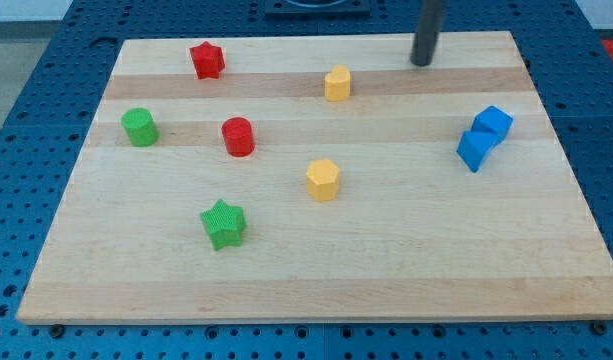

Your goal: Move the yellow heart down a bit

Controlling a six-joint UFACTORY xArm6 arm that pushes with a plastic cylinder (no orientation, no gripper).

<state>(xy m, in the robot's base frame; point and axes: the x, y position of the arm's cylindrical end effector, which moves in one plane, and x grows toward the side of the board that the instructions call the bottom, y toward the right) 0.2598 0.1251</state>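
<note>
A yellow block that looks like the heart [337, 83] sits near the view's top, a little right of the middle of the wooden board [316, 285]. My tip [421, 63] rests on the board near its top edge, to the right of that block and slightly above it, with a clear gap between them. A second yellow block, hexagon-like [323, 180], sits near the board's middle, below the heart.
A red star [207, 60] is at the top left. A red cylinder [238, 136] and a green cylinder [139, 127] are at the left. A green star [223, 223] is at the lower left. Two blue blocks [493, 123] [474, 150] touch at the right.
</note>
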